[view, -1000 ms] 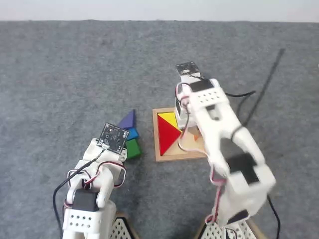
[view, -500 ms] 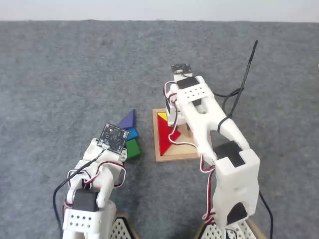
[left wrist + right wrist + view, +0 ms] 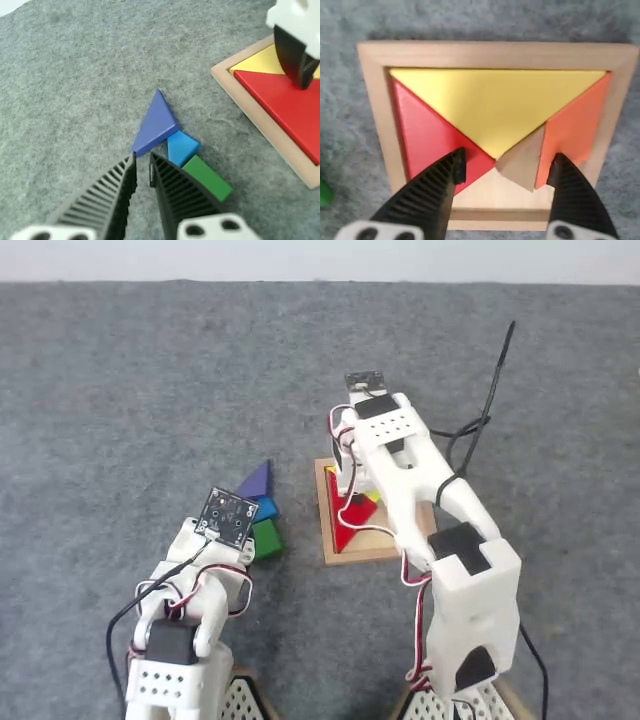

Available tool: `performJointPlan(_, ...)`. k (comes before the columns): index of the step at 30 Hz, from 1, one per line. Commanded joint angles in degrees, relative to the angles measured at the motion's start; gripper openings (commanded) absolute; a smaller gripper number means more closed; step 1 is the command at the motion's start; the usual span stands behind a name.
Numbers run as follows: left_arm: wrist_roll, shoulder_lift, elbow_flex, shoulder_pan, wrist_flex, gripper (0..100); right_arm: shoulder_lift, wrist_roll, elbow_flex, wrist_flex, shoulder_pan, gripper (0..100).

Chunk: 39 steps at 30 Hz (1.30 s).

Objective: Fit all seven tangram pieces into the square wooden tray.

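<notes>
The square wooden tray (image 3: 375, 115) holds a large yellow triangle (image 3: 495, 105), a large red triangle (image 3: 427, 137) and an orange piece (image 3: 575, 125). Between red and orange lies a tan triangular patch (image 3: 522, 165); I cannot tell whether it is a piece or bare floor. My right gripper (image 3: 509, 160) hangs open just above the tray, fingers astride the yellow triangle's point, holding nothing. On the carpet lie a purple triangle (image 3: 156, 122), a blue piece (image 3: 182, 147) and a green piece (image 3: 207, 177), touching one another. My left gripper (image 3: 142, 159) is shut and empty just short of them.
Grey carpet covers the table. In the high view the right arm (image 3: 400, 455) hides much of the tray (image 3: 332, 540); the left arm (image 3: 190, 610) stands at the near left, with the loose pieces (image 3: 262, 508) between it and the tray. A black cable (image 3: 490, 400) runs behind the right arm.
The right arm swung left and settled over the tray. The tray has slid a little to the right and turned slightly. The left arm and loose pieces have not moved.
</notes>
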Motion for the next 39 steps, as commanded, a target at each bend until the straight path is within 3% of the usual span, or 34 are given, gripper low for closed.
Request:
performJointPlan(1, 0.4, -0.8, -0.5, -0.2, 0.4, 5, -3.0, -0.2, -2.8, -1.5, 1.2, 25.2)
performJointPlan(15, 0.4, -0.8, -0.5, -0.2, 0.4, 5, -25.8, 5.8, 24.9, -16.6, 0.0, 24.8)
performJointPlan(21, 0.4, -0.8, -0.5, -0.2, 0.4, 5, -22.3, 5.7, 23.1, -16.7, -3.0, 24.8)
performJointPlan(39, 0.4, -0.8, -0.5, -0.2, 0.4, 5, -14.2, 5.6, 17.6, -16.2, -3.4, 24.8)
